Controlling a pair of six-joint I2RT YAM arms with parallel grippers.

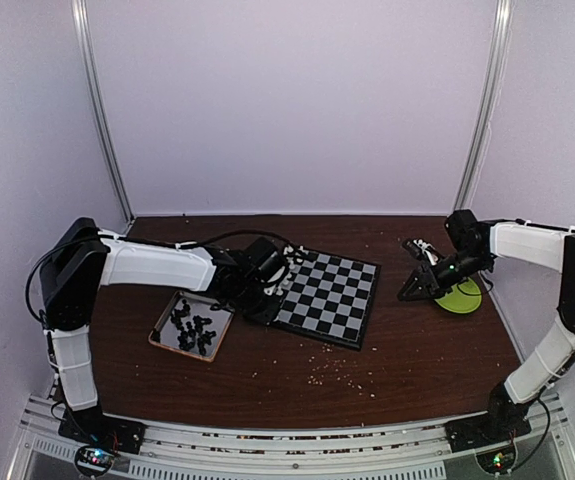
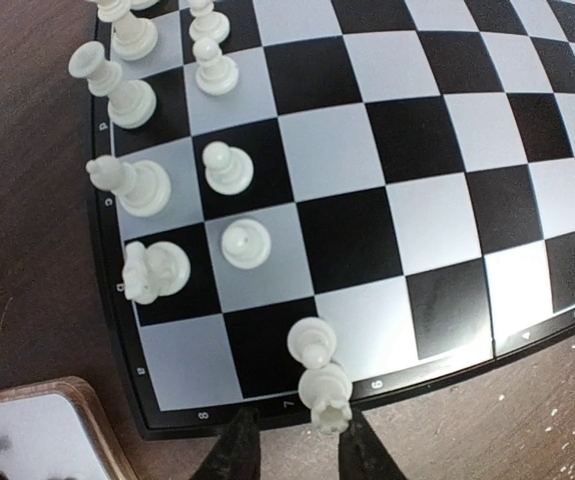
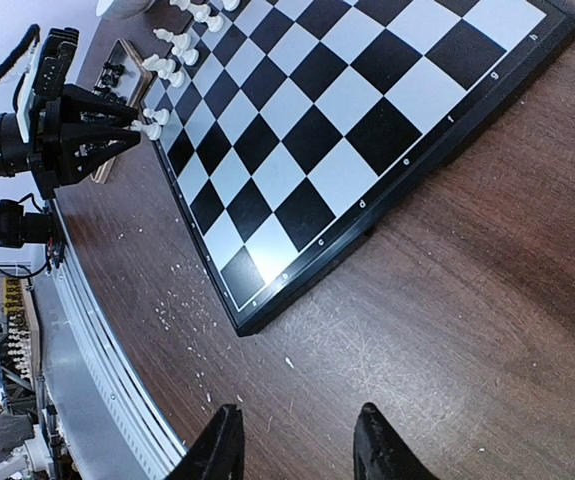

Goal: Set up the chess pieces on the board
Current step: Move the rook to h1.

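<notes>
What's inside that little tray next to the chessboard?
Black chess pieces lie jumbled inside the tray. They overlap and look tiny from above, so they cannot be counted, and anything under the heap is hidden.

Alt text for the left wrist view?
The left tool hovers at the chessboard edge, a white piece between its fingertips; grip unclear. Two rows of other white pieces stand along the left side; a tray corner shows bottom left.
</notes>
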